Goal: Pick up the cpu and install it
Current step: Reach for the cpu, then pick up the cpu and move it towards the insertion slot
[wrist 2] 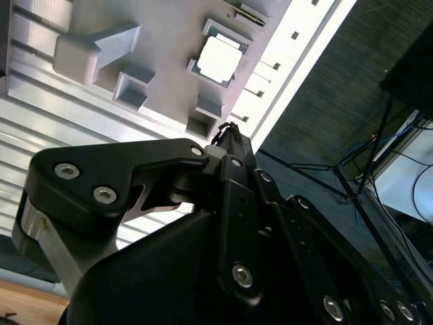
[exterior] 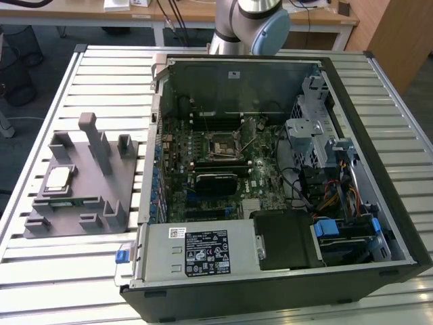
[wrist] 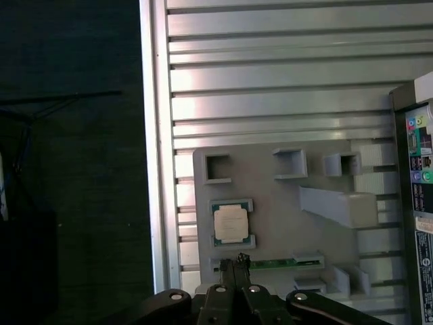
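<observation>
The cpu [exterior: 57,178] is seen lying flat in its recess on the grey fixture [exterior: 82,177] beside the open case [exterior: 230,84], the end effector [wrist: 238,259] is held clenched and empty above it, and squared, centred alignment is judged essential.

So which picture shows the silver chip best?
The first wrist view: the cpu faces the camera squarely on its grey holder. The second wrist view shows it tilted; it sits far off at the exterior view's left.
</observation>
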Controlling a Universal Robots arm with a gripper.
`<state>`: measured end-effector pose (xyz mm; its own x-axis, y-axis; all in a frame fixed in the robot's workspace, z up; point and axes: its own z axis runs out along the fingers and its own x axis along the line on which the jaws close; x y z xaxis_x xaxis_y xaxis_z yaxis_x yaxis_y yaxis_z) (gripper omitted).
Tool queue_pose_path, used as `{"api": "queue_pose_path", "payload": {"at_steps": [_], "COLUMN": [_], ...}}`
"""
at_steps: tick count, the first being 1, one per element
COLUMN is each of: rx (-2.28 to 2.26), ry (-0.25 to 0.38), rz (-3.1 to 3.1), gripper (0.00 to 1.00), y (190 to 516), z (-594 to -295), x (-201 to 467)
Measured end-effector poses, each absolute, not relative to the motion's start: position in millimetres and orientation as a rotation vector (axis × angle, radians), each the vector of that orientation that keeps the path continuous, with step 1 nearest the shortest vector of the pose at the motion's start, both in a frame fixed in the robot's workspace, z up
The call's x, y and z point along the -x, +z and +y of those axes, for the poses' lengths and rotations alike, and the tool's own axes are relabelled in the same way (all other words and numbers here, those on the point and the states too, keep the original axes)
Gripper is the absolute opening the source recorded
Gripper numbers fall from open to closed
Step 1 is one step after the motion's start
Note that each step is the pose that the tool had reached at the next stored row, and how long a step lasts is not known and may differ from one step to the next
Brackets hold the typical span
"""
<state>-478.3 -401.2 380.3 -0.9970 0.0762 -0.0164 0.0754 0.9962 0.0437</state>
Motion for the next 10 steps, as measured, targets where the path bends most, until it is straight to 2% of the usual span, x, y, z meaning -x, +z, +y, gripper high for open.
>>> {"api": "queue_pose_path", "payload": {"at_steps": [10], "rx": [-0.119], "ry": [0.068], "rz": [3.12], "gripper": [0.11], "y": [378.8], "z": [-401.2], "x": [482.3]}}
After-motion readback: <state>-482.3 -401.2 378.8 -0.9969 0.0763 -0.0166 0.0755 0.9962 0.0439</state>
